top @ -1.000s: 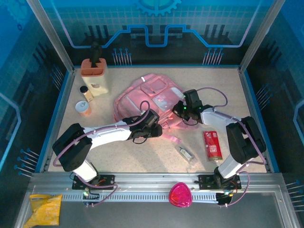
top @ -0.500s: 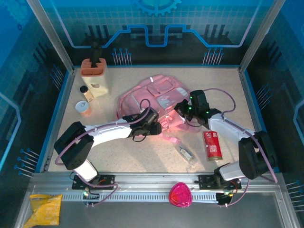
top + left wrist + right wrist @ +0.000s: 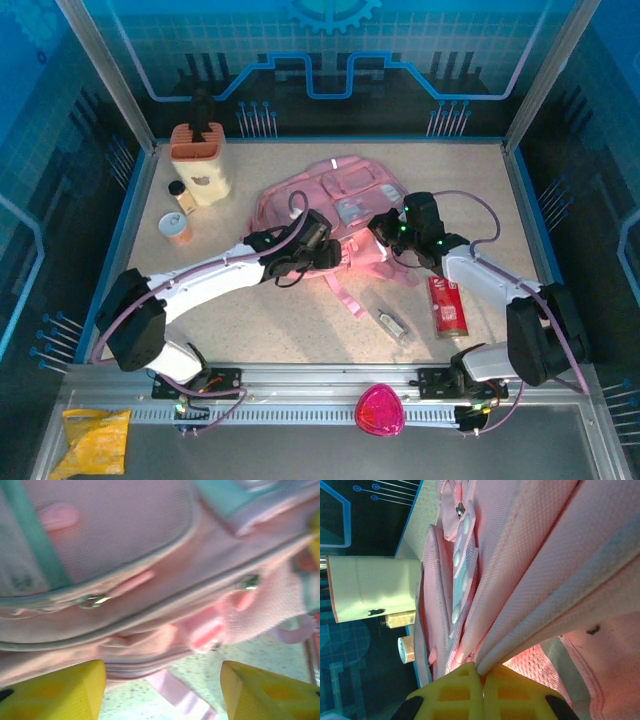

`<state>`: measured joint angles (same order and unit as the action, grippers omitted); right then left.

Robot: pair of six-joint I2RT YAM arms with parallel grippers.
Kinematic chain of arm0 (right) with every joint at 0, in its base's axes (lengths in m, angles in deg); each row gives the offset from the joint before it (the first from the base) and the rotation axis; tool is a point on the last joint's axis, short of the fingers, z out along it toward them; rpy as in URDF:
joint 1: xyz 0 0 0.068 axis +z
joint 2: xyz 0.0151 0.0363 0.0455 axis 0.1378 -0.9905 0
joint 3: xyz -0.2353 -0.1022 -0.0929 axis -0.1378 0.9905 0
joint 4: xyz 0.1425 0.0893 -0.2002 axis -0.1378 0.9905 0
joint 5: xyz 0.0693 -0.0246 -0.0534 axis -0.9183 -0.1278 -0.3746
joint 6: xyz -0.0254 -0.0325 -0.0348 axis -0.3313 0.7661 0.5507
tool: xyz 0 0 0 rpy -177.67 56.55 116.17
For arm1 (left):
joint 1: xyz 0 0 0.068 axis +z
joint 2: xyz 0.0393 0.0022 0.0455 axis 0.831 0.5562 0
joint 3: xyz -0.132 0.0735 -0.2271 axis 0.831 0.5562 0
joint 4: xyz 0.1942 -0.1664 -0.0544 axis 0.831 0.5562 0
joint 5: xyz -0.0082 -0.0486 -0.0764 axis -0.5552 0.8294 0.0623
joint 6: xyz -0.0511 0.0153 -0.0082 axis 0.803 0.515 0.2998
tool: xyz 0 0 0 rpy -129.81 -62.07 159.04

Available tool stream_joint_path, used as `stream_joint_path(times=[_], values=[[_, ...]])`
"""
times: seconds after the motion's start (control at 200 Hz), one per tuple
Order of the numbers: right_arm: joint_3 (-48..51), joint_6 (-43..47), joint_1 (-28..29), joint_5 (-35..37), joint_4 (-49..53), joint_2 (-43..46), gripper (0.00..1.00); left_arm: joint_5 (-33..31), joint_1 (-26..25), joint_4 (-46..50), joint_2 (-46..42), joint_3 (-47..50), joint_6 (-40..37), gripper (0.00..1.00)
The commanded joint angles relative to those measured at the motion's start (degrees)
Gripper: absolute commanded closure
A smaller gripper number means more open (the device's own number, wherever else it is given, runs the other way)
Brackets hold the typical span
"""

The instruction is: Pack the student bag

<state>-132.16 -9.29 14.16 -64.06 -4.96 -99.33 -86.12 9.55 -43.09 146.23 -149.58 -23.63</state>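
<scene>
Speckled table (image 3: 300,330): right gripper (image 3: 482,674) pinches a fold of the student bag (image 3: 335,188) lying mid-table, left gripper (image 3: 162,680) hangs spread and empty just off a zip pull (image 3: 90,601). Seems like the opening step; next it needs that pull grabbed.

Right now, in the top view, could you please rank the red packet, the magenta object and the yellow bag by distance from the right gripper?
From the right gripper:
1. Red packet, close by on its right.
2. Magenta object, at the front, centre.
3. Yellow bag, front left corner.
</scene>
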Motion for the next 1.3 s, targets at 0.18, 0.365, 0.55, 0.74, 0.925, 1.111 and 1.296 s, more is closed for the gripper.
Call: stream_joint_path(times=[0.18,0.365,0.55,0.74,0.925,1.111,1.296], values=[[0.9,-3.2,1.2,0.3,-8.0,3.4,1.00,-5.9,-6.2,5.6,8.6,-12.3,0.7,0.47],[0.9,-4.3,1.1,0.2,-8.4,4.3,1.00,-6.2,-6.2,4.5,13.8,-16.2,1.0,0.58],[1.4,-5.9,1.1,-1.0,-10.2,4.2,1.00,-6.1,-4.7,2.1,17.7,-17.7,1.0,0.66],[2.7,-7.7,2.2,-1.4,-11.9,4.3,1.00,-9.3,-2.9,-0.2,18.7,-17.4,-0.8,0.68],[2.7,-7.5,3.0,-0.9,-11.9,4.6,1.00,-14.3,-2.3,3.4,21.2,-20.7,-1.7,0.53],[3.4,-7.3,3.0,0.0,-11.9,4.8,1.00,-21.3,-2.3,3.4,21.1,-20.7,0.6,0.54],[3.6,-6.8,2.8,0.3,-11.9,5.2,1.00,-27.0,-2.3,4.1,17.7,-17.7,1.9,0.58]])
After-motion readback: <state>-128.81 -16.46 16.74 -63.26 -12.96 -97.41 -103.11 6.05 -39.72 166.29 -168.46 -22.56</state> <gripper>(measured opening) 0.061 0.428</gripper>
